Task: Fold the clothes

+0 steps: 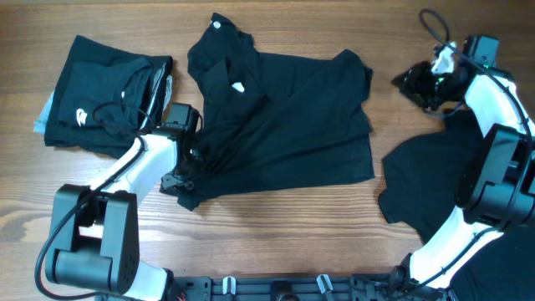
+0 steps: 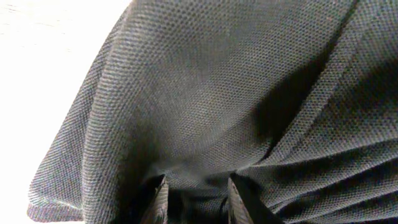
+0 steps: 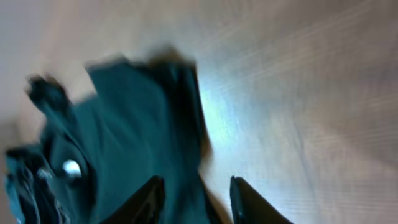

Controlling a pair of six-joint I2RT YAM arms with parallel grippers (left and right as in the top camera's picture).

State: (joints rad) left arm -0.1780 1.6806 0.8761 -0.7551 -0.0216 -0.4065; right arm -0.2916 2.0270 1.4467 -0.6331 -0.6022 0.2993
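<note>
As the black shirt point(image 1: 284, 125) lies on the surface point(image 1: 276, 238), a corner bunched between the left jaws, grip unclear, and ahead-left of the open, empty right jaws, the fold seems mid-way, next needing fresh edge grips.

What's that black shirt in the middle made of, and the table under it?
The shirt looks like a matte knit, perhaps sporty mesh or piqué: the left wrist view shows a fine dotted weave and soft folds. The table looks like wood or wood-look laminate, with light brown grain lines; which, I cannot tell.
</note>
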